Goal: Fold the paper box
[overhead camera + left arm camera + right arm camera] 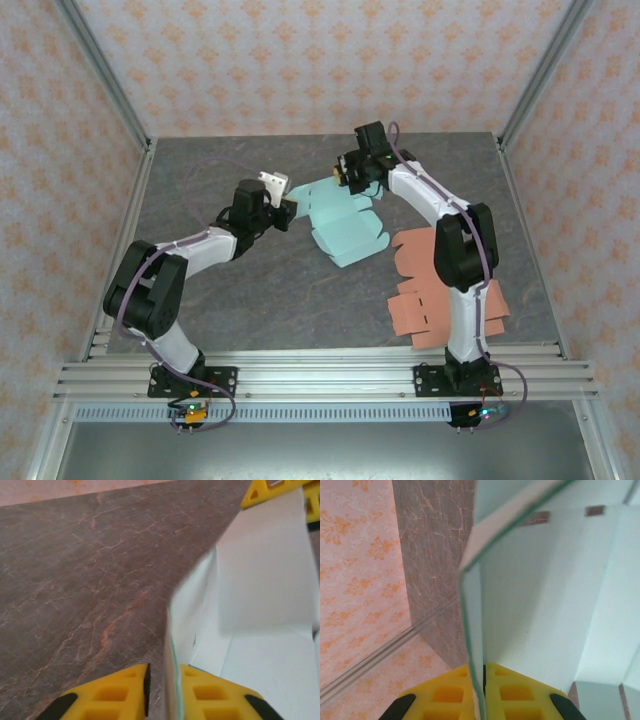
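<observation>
Box location: the box (345,228) sits mid-frame in the top view, on the worktop (250,290), between both grippers.
Box attitude: mostly flat; panels at its left and upper edges stand raised.
Box axis: judged diagonal, upper left to lower right in the top view, with the notched flaps pointing lower right towards an orange blank (440,290).
Left gripper (164,670): narrowly parted; a raised panel edge stands in the gap and no clamping is evident.
Right gripper (484,667): closed on a raised panel edge at the box's upper end.
Step in hand: judged to be raising the side walls along their creases; an early stage.
Next move: calls for the right grip to hold steady while the left takes a firm hold or presses its wall upright, without tearing the crease.
</observation>
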Available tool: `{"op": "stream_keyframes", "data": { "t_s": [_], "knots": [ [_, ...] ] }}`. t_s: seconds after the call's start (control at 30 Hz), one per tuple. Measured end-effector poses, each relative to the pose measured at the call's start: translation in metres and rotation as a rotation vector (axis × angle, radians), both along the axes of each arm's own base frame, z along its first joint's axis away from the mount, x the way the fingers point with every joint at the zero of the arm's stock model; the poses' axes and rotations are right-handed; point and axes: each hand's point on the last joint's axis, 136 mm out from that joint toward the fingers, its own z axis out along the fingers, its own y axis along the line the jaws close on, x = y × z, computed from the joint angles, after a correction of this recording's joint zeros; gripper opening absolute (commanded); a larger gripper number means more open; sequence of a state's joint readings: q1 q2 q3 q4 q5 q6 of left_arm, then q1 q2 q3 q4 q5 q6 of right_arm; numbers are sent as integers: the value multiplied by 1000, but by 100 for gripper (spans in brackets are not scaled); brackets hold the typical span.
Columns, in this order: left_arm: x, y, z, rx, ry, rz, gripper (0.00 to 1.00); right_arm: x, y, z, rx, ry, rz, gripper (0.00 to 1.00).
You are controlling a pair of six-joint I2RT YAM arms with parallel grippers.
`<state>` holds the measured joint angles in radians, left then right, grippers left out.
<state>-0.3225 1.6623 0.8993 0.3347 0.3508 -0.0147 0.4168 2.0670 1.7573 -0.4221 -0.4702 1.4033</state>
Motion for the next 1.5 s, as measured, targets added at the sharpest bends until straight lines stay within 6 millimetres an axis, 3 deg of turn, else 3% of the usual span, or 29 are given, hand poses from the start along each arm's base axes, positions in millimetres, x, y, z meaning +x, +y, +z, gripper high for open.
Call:
{"op": "stream_keyframes", "data": {
  "t_s": [0.1,0.23,0.43,0.5,0.77,1.0,1.33,1.5],
  "knots": [
    [0,11,0,-24,4,26,39,-8,1,-12,3,7,-4,6],
    [-14,32,1,-56,14,63,40,-14,4,-23,19,-19,-1,7],
    [-30,72,13,-116,-13,175,40,-11,8,-24,63,-110,18,7],
    [-30,77,16,-125,-18,189,40,-10,10,-21,77,-138,31,8],
    [-28,54,13,-223,5,117,41,-10,14,-7,123,-243,55,8],
    [-37,3,-15,-205,66,-47,40,-10,14,4,136,-317,68,8],
    [-29,-20,-22,-184,55,-112,30,-17,4,-12,94,-379,65,8],
    [-30,-26,-28,-178,60,-129,30,-18,1,-14,77,-416,60,8]
  ]
}}
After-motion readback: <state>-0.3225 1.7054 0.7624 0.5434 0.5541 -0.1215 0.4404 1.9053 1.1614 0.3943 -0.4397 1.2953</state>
